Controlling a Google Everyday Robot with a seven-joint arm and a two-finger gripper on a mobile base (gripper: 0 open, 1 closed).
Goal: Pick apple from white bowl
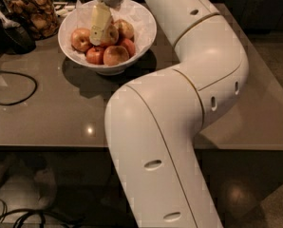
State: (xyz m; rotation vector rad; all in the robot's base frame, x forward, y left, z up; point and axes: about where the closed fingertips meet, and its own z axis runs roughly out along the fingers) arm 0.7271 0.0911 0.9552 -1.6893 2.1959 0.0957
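The white bowl (141,25) stands at the back of the table, lined with white paper and holding several apples. My gripper (99,32) reaches down from above into the left middle of the pile. The apple (112,34), yellow with a red blush, lies right against the gripper's right side and is partly hidden by it. A red apple (80,39) lies to the gripper's left, a smaller red one (95,55) in front, and an orange-yellow apple (116,55) at the front right. Another apple (125,29) lies at the back right.
My large white arm (179,127) fills the middle and right of the view and covers much of the grey table (46,113). A glass jar of brown snacks (30,11) and a dark object (11,34) stand left of the bowl. A black cable (18,87) loops at the left.
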